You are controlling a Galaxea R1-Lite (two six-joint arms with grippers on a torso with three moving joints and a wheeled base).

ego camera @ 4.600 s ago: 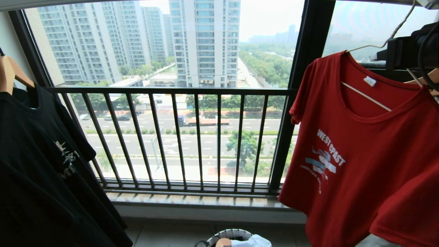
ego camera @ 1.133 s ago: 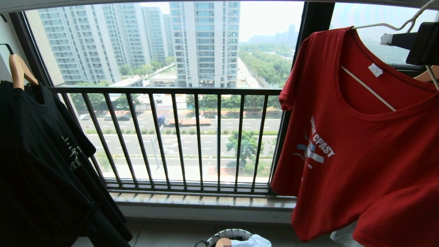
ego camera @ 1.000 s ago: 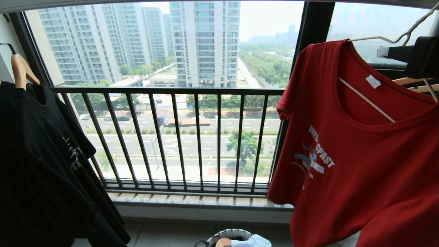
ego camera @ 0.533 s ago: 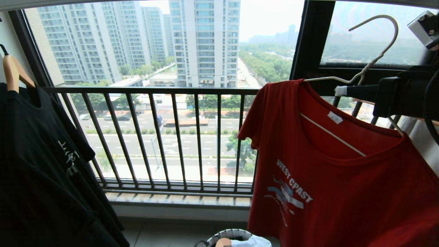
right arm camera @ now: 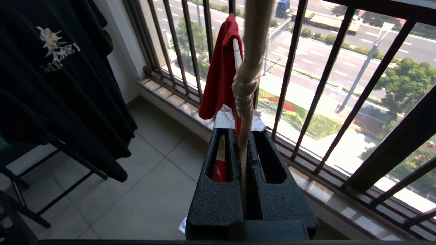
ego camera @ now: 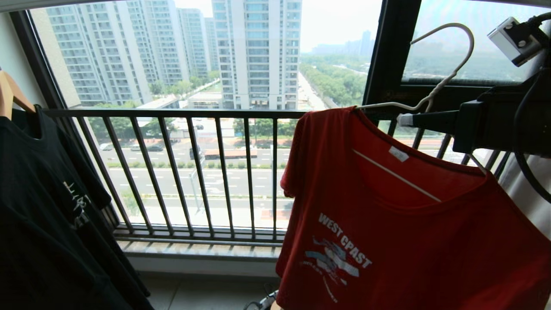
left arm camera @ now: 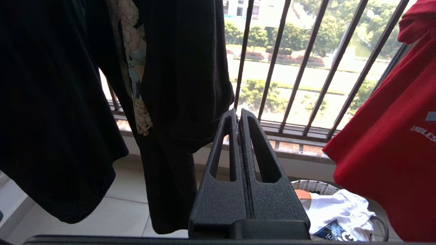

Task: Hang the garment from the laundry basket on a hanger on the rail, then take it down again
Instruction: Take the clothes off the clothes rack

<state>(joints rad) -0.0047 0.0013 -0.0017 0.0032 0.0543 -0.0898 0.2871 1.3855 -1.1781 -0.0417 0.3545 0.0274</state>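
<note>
Red cloth fills the lower right of the head view: the garment (ego camera: 413, 241) hangs on the hanger (ego camera: 434, 82), and the hanger's hook points up into open air with no rail around it. The right gripper (ego camera: 404, 119) sits at the right edge of the frame, and its jaws are squeezed tight on the thin neck of the hanger, just under the hook. A second ago the shirt was higher up, with its collar near the top right corner and the hook out of sight above. Now the shirt has come down and moved toward the middle, and the whole hook shows. So the shirt looks to be off the rail, and the taking-down part is under way. I think the next job is to lower it to the laundry basket (left arm camera: 315, 187), which sits on the floor under the shirt. The left gripper (left arm camera: 238, 114) waits low down with its jaws pressed together and nothing in them.
</note>
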